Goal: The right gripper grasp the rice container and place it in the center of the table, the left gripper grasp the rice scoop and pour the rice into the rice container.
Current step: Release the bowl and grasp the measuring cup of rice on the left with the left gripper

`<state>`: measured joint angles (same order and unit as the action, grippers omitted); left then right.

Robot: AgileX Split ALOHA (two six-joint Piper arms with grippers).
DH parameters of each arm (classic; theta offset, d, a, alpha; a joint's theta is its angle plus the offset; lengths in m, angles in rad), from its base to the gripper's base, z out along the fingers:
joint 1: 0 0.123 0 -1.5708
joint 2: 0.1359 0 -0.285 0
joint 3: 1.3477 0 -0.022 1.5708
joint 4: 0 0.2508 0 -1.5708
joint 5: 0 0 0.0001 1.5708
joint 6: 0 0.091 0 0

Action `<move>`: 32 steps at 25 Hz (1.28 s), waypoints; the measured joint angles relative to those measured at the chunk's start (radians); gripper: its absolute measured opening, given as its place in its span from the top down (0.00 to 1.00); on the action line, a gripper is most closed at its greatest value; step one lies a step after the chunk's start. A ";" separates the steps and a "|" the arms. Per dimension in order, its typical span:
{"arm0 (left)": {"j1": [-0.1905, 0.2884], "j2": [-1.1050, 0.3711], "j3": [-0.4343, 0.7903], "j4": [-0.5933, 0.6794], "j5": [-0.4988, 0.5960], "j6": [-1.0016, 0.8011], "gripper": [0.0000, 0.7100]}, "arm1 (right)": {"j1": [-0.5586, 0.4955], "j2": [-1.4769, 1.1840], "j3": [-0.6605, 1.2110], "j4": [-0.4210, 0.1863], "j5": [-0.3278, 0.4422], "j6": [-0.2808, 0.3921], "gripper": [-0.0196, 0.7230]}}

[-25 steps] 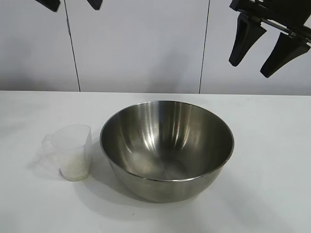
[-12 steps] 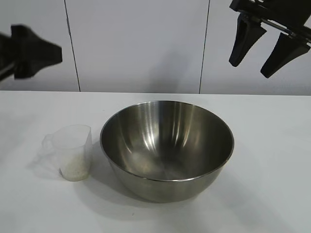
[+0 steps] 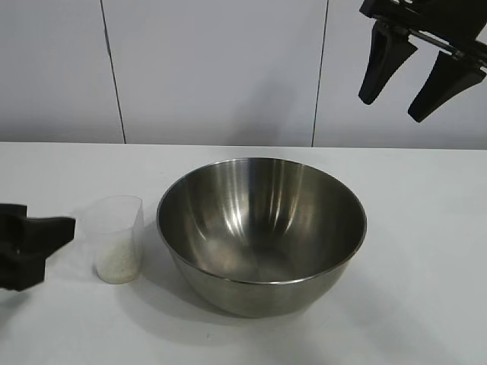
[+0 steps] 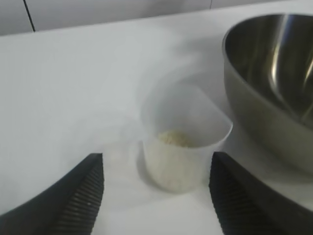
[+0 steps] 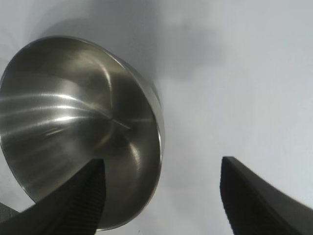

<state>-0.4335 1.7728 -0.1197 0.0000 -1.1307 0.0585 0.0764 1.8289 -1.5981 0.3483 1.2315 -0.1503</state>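
Two spread fingers of the left gripper (image 4: 155, 196) flank the rice scoop (image 3: 119, 238) at lower left; centred closure is advised. Right gripper (image 3: 417, 76) is held open, upper right.

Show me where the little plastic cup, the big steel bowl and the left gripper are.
rice scoop (image 3: 118, 237), exterior view, clear side wall.
rice container (image 3: 259, 289), exterior view, outer steel wall.
left gripper (image 4: 156, 196), left wrist view, between its open fingertips.

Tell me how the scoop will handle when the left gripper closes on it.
The scoop looks like thin clear plastic, so it may flex under the left gripper, whose fingers are open either side. It seems light, with only a little rice low inside, so a nudge could slide or tip it. The smooth wall might slip.
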 joint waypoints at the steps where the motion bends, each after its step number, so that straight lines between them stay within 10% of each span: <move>1: 0.000 0.016 0.000 -0.017 -0.001 0.024 0.36 | 0.000 0.000 0.000 0.000 -0.001 0.000 0.35; 20: 0.000 0.139 -0.047 -0.106 -0.022 -0.115 0.37 | 0.000 0.000 0.000 0.000 -0.027 0.000 0.35; 32: 0.069 0.139 -0.019 0.090 -0.022 -0.246 0.37 | 0.000 0.000 0.000 -0.001 -0.027 0.000 0.35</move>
<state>-0.3643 1.9120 -0.1391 0.0897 -1.1531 -0.1878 0.0764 1.8289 -1.5981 0.3471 1.2042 -0.1503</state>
